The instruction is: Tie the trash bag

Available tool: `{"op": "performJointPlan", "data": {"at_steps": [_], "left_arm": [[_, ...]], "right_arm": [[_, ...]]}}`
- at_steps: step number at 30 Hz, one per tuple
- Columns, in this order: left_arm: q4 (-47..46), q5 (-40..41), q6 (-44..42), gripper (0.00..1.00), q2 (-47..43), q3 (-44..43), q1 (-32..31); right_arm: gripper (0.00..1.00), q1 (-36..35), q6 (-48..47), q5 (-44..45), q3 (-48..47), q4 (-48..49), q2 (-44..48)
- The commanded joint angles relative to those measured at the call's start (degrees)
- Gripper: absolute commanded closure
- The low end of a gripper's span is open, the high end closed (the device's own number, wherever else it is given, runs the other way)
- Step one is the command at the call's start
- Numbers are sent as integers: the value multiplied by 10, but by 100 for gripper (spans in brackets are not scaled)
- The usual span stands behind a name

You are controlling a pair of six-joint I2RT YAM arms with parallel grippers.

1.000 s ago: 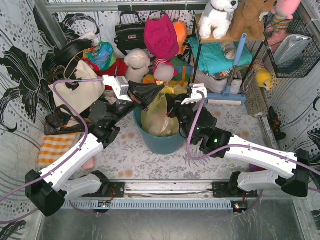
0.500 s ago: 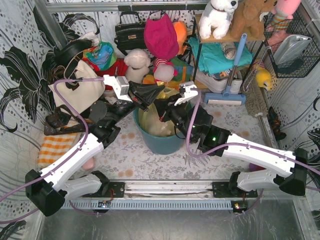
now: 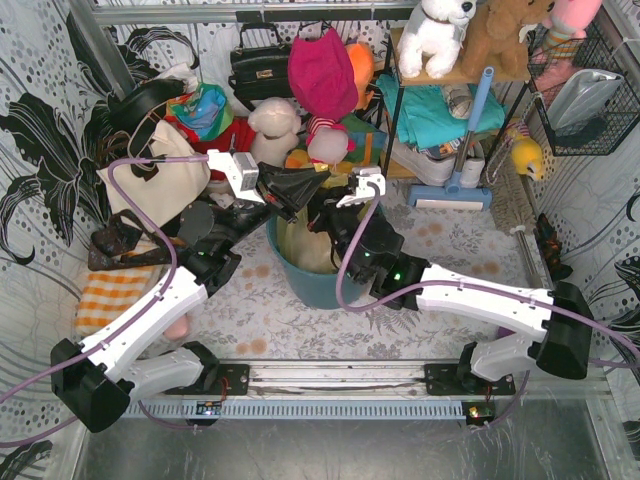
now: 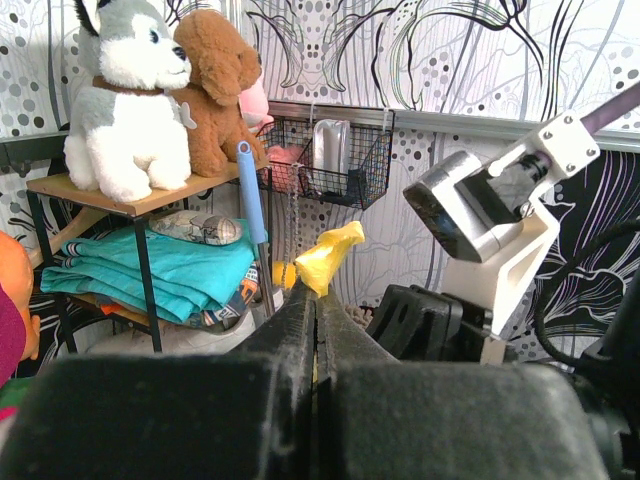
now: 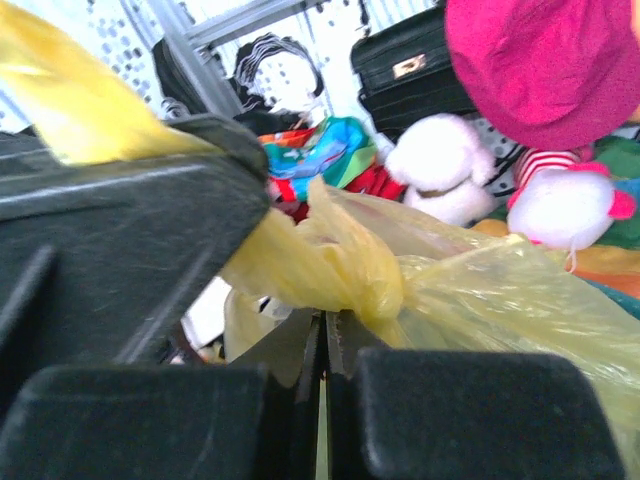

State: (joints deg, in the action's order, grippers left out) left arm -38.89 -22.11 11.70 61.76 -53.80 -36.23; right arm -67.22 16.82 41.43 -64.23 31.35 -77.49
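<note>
The trash bag (image 3: 298, 242) is thin yellow plastic and sits in the teal bin (image 3: 320, 287) at the table's middle. My left gripper (image 3: 316, 185) hangs over the bin's far rim, shut on one handle strip, whose yellow end (image 4: 326, 256) pokes out past the tips (image 4: 314, 300). My right gripper (image 3: 320, 207) is right beside it over the bin, jaws shut (image 5: 325, 338) on bag plastic just under a bunched yellow twist (image 5: 352, 268). The left gripper's black fingers (image 5: 130, 225) fill the left of the right wrist view, with a strip (image 5: 60, 100) above them.
A cream tote bag (image 3: 155, 182) and an orange checked cloth (image 3: 110, 295) lie left of the bin. Plush toys and a black handbag (image 3: 262, 65) crowd the back. A shelf with teal cloth (image 3: 440, 110), a blue handle (image 3: 472, 120) and a wire basket (image 3: 585, 95) stand at the right.
My right arm has swung left over the bin, bringing its gripper close against the left gripper. The left arm has held still. Both stay shut.
</note>
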Motion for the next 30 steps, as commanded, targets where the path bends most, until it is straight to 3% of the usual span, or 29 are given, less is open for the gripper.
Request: {"op": "performJointPlan", "data": {"at_steps": [1,11,22,25,28,30], "left_arm": [[-11,-9,1,100,-1,-18,1],[-5,-8,-4,100,-3,-20,1],[-3,-4,-6,97,-9,-20,1],[-4,-2,-6,86,-10,-19,1],[-5,8,-4,63,-21,-15,1],[-4,20,-4,52,-33,-12,1]], "right_arm": [[100,-1,-62,93,20,143,-20],[100,1,-194,158,50,312,-48],[100,39,-123,133,71,263,-14],[100,41,-116,121,74,263,-14],[100,41,-111,116,78,262,-10],[100,41,-107,112,79,259,-8]]}}
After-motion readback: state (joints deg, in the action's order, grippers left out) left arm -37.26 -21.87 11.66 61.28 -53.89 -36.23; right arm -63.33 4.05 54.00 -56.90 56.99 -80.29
